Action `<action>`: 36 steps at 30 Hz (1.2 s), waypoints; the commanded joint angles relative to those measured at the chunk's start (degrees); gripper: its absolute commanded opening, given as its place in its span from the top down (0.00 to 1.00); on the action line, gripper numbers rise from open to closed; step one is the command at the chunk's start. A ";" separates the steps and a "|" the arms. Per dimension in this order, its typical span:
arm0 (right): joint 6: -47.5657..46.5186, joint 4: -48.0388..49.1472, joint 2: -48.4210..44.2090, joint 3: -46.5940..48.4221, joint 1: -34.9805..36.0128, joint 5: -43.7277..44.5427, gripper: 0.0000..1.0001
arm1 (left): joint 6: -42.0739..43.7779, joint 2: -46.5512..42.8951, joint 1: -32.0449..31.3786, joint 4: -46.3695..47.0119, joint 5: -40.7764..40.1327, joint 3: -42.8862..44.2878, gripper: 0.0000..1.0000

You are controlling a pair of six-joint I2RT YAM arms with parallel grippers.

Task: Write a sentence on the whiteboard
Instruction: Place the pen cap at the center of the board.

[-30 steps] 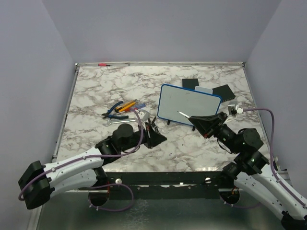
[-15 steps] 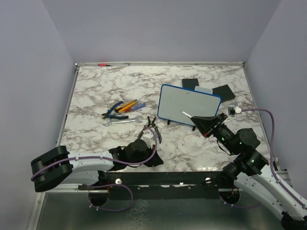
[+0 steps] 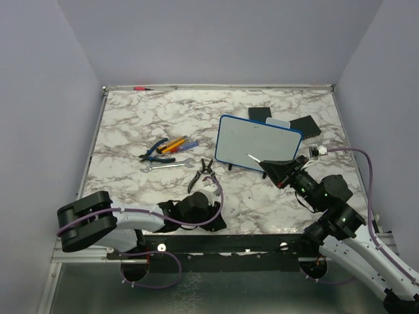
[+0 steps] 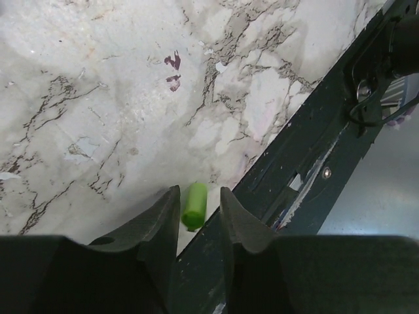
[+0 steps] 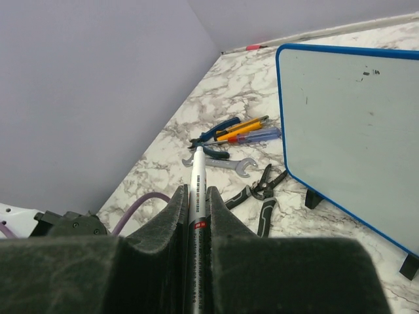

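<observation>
The whiteboard (image 3: 258,142) stands on black feet at mid-right, its blue frame facing the arms. Its surface (image 5: 353,124) shows a few small dark specks; no green sentence is visible on it. My right gripper (image 3: 267,163) is shut on a white marker (image 5: 197,180), whose uncapped tip (image 3: 249,156) is in front of the board's lower edge. My left gripper (image 3: 215,222) is open and low at the table's near edge. A green marker cap (image 4: 194,205) lies on the table between its fingers (image 4: 165,209), untouched as far as I can see.
Black-handled pliers (image 3: 204,173) lie left of the board, also in the right wrist view (image 5: 263,196). Blue pliers and screwdrivers (image 3: 167,145) and a wrench (image 3: 163,166) lie further left. Black pads (image 3: 304,124) with a grey block (image 3: 278,122) sit behind the board. The dark front rail (image 4: 314,163) borders the table.
My left gripper has pulled back from the black pliers to the near table edge, leaving them on the table. My right gripper with the marker has barely moved.
</observation>
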 commanded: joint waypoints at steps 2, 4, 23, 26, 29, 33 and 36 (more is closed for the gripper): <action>0.82 -1.81 -0.35 -1.11 -0.02 1.46 0.99 | 0.56 -2.87 -0.35 -2.61 -4.77 0.75 0.59; 0.64 -1.87 -0.01 -1.03 -0.02 1.46 0.99 | 0.87 -4.76 -0.36 -5.07 -7.60 0.97 0.52; -0.06 -2.01 0.49 -0.07 -0.04 0.33 0.99 | 14.91 -18.86 7.40 -33.48 -10.95 17.00 0.06; -0.25 -2.58 0.26 0.47 -0.01 0.24 0.99 | 18.86 -18.47 13.56 -35.80 -6.50 19.63 0.06; -0.67 -3.75 0.16 1.28 -0.01 0.28 0.99 | 23.10 -18.08 20.45 -37.33 -1.65 21.82 0.06; -1.19 -4.96 -0.56 2.11 -0.02 0.36 0.99 | 28.88 -15.17 27.54 -38.01 3.28 26.67 0.06; -1.71 -6.00 -0.82 2.82 0.00 0.62 0.99 | 31.83 -11.77 32.49 -37.45 5.68 30.53 0.06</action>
